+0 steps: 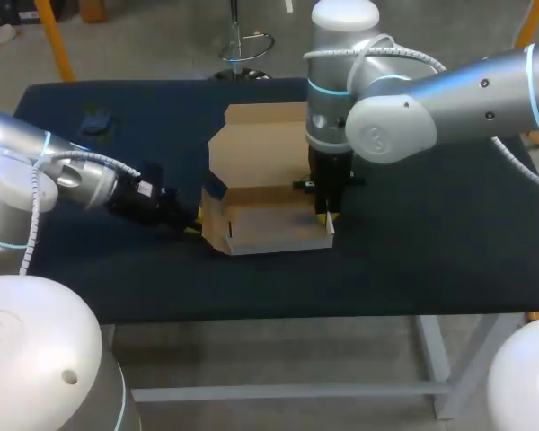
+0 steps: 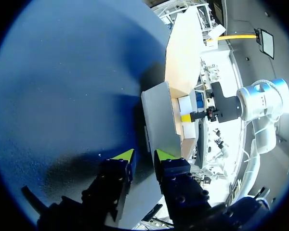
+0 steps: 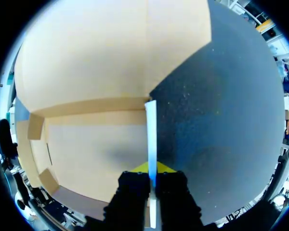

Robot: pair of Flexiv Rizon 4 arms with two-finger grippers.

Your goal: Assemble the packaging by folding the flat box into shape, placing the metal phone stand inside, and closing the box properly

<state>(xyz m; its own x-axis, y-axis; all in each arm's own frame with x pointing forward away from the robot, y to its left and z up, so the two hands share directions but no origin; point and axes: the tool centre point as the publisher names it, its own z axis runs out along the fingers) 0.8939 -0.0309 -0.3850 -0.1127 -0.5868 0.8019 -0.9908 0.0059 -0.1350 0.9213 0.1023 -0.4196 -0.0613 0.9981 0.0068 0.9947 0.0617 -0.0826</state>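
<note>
Cardboard box (image 1: 278, 241) half folded at the centre of the table (image 1: 431, 260), one gripper on each side
The right gripper (image 3: 151, 169) has its fingers closed on the thin wall at 3 o'clock of the box; if it pulls or twists too much, I think this wall can bend or tear, or the light box can slide on the table. The left gripper (image 2: 143, 155) stands at 9 o'clock with fingers a little apart, gripping nothing, its tips just beside the wall there; a push from it may fold that wall inward. The box is plain brown, a tray with low walls standing, nothing inside, and the big lid (image 1: 256, 144) lies flat toward 12 o'clock. A small dark thing (image 1: 96, 121) lies well apart at 10 o'clock; I cannot tell if it is the stand
</note>
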